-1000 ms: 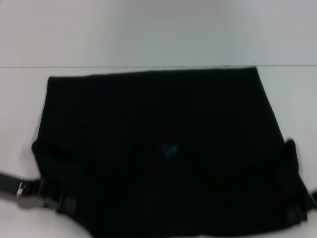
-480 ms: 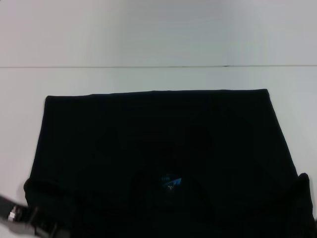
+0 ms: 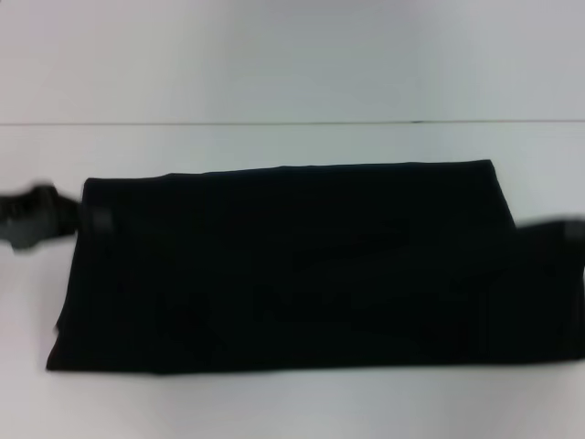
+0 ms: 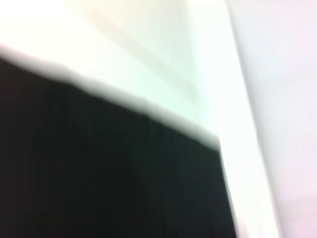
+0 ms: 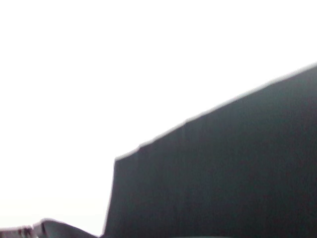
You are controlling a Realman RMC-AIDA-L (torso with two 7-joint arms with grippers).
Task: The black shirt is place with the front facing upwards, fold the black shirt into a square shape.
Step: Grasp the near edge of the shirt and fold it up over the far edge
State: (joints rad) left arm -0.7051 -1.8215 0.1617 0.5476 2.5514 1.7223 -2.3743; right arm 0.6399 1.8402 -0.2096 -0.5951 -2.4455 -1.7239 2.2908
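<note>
**Black shirt is being folded by both grippers over the white worktop**

White tabletop [image 3: 292, 91] runs across the whole scene, with a thin seam line near its far edge. On it the large plain black soft cloth T-shirt [image 3: 292, 265] is in the middle of a fold, partly held up; it spans most of the worktop's width, its far edge straight and its near edge close to the front of the table. At the shirt's far-left corner is the dark left gripper [image 3: 87, 219], touching the cloth; it is blurred, so I cannot tell how its fingers stand. By the right edge of the shirt the right gripper [image 3: 548, 229] appears only as a smeared dark shape, holding up the fabric.
</note>
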